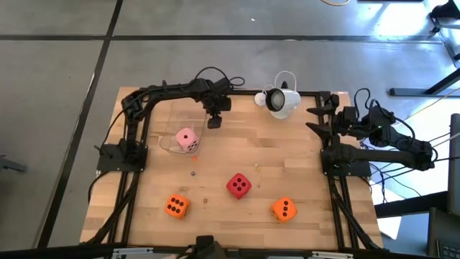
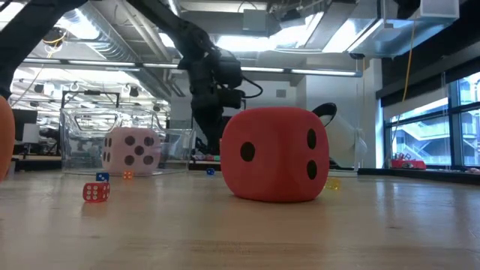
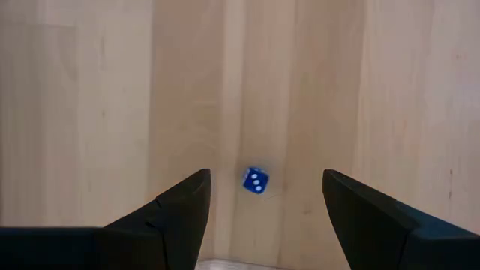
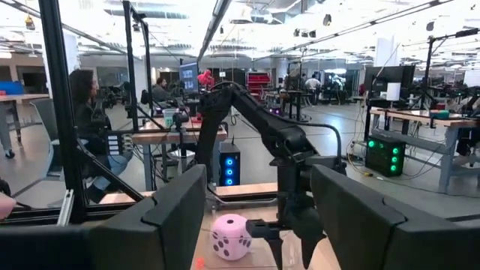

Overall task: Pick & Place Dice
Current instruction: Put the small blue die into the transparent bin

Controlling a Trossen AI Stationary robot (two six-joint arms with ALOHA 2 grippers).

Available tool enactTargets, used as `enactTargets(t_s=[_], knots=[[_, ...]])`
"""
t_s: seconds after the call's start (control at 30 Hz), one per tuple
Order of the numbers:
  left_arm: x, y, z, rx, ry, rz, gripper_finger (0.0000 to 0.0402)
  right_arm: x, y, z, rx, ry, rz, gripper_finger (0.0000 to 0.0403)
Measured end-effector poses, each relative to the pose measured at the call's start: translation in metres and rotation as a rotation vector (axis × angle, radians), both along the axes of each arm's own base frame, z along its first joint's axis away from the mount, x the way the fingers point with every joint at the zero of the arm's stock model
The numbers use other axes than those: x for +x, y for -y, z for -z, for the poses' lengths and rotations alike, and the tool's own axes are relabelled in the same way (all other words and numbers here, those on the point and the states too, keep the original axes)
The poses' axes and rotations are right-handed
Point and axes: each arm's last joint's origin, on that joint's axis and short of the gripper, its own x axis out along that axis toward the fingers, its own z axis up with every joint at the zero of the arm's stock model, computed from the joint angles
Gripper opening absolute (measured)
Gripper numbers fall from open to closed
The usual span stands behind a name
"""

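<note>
The left gripper (image 1: 214,122) hangs fingers-down, spread open and empty; the soft pink cube die (image 1: 187,139) lies at its seven o'clock, apart.

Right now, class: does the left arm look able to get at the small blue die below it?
Probably yes. The left gripper hangs over the small blue die with fingers open either side; bare table surrounds it.

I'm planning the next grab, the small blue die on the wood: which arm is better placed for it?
Left. The left gripper hangs open right over the small blue die, which sits between its fingers. The right gripper waits open at the table's right edge, far away.
</note>
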Motion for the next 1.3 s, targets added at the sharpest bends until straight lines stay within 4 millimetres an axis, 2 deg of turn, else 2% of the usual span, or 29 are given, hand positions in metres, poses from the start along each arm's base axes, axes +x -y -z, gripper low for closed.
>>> enactTargets(t_s=[0.2, 0.4, 0.67, 1.3], knots=[[-0.003, -0.004, 0.0, 0.015, -0.012, -0.035, 0.0253, 0.0, 0.0, 0.001, 0.0, -0.01, 0.0, 0.0242], [0.006, -0.003, 0.001, 0.045, 0.037, -0.031, 0.0253, 0.0, 0.0, 0.001, -0.001, -0.012, 0.0, 0.0242], [0.013, -0.008, 0.028, 0.012, -0.01, -0.059, 0.0253, 0.0, 0.0, 0.001, 0.007, -0.015, -0.001, 0.0242], [0.009, -0.006, 0.031, -0.016, -0.052, -0.055, 0.0253, 0.001, 0.0, 0.003, 0.009, -0.033, -0.004, 0.0242]])
